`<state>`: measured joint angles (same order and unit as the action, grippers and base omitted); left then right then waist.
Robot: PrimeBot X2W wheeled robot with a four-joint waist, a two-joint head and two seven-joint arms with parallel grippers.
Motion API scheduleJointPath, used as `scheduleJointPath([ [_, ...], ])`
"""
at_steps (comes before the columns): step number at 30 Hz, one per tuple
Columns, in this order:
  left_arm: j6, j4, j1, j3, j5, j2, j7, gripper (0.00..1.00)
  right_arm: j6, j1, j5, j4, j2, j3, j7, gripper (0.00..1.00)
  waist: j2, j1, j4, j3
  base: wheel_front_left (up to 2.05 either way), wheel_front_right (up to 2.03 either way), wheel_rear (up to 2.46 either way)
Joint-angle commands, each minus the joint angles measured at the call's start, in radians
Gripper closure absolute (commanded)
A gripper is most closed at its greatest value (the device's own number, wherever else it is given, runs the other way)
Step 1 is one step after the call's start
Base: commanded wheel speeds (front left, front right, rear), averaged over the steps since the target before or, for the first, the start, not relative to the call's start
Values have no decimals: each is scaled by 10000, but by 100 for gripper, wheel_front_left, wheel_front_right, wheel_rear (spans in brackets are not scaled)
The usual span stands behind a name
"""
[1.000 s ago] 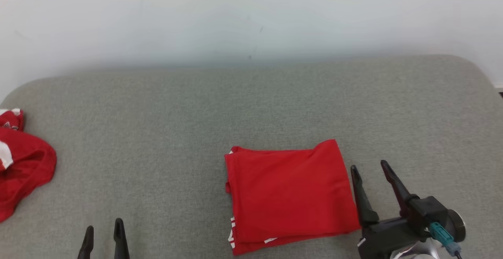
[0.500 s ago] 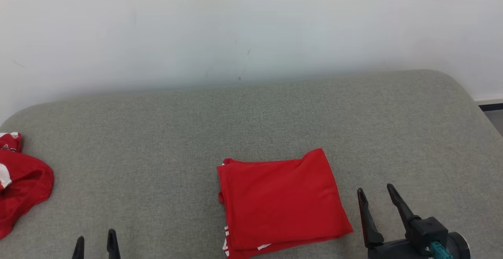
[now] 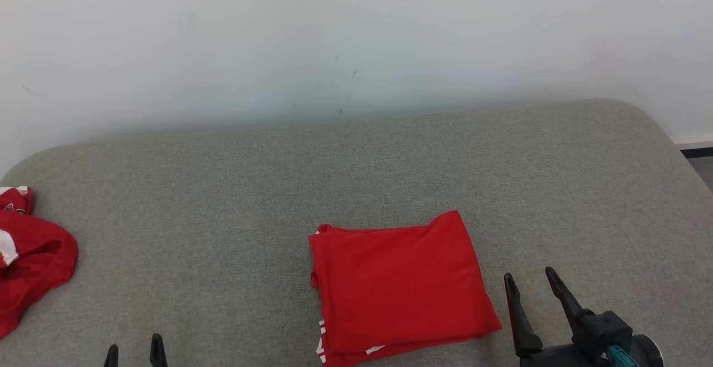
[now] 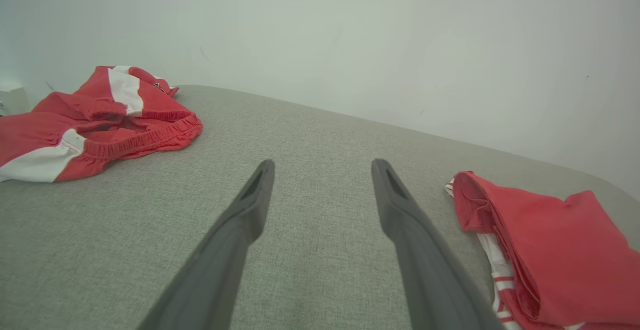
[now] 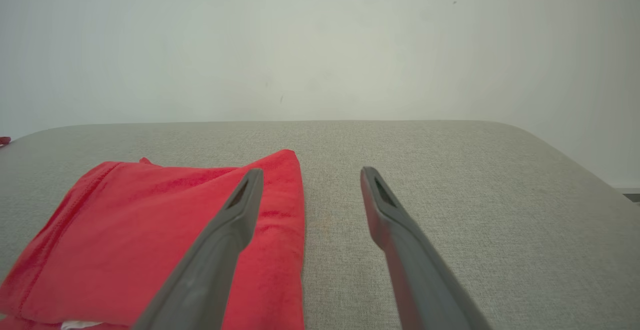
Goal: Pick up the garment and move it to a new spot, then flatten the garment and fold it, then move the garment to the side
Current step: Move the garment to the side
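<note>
Black right tool point(image 3: 528, 273) (teal plug point(image 3: 618, 356))

The left claw point(image 3: 133, 345) sits low at the near left, two dark fingertips pointing up — spread apart, gripping nothing. The right claw point(image 3: 528, 273) reaches further forward, long fingers tilted slightly left, parted wide — empty.

No word, number or brand can be read. The crumpled red-and-white fabric garment point(image 4: 95, 119), at nine o'clock in the head view, bears a small dark print point(image 4: 161, 87) beside its white panel, too small to make out. The folded red fabric garment point(image 3: 401, 283), at five o'clock, shows only white stripes along its near edge.
</note>
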<state>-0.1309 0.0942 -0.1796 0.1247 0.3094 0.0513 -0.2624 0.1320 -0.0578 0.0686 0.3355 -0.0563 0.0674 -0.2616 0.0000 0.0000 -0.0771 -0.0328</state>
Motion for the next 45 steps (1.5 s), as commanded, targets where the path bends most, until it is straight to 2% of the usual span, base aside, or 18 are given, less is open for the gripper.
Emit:
scheduleJointPath([
  [1, 10, 45, -11, 6, 14, -15, -32, 0, -28, 32, -34, 36, -27, -58, -42, 0, 0, 0, -8, 5, 0, 0, 0],
  [13, 10, 128, -4, -52, -22, -16, -32, 0, -28, -409, 238, 103, 49, -80, 165, 0, 0, 0, -22, 48, 0, 0, 0],
  [17, 10, 143, 28, -112, 41, -16, -32, 0, -28, -845, 1022, -173, 58, -6, 1542, 0, 0, 0, 19, 107, 0, 0, 0],
  [22, 10, 141, 139, -254, 63, -16, -32, 0, -28, -1395, 1487, -505, 55, -113, 4512, 0, 0, 0, 223, 241, 0, 0, 0],
  [28, 10, 115, 327, -582, 114, -13, -33, 0, -28, -1832, 1202, -888, 45, -762, 7495, 0, 0, 0, 797, 610, 0, 0, 0],
  [35, 10, 156, 783, -842, 221, -15, -32, 0, -28, -2287, 692, -959, -60, -1331, 8919, 0, 0, 0, 1391, 1405, 0, 0, 0],
  [45, 10, 210, 1354, -1044, 277, -15, -33, 0, -28, -2339, 560, -476, 13, -1567, 9588, 0, 0, 0, 1702, 2134, 0, 0, 0],
])
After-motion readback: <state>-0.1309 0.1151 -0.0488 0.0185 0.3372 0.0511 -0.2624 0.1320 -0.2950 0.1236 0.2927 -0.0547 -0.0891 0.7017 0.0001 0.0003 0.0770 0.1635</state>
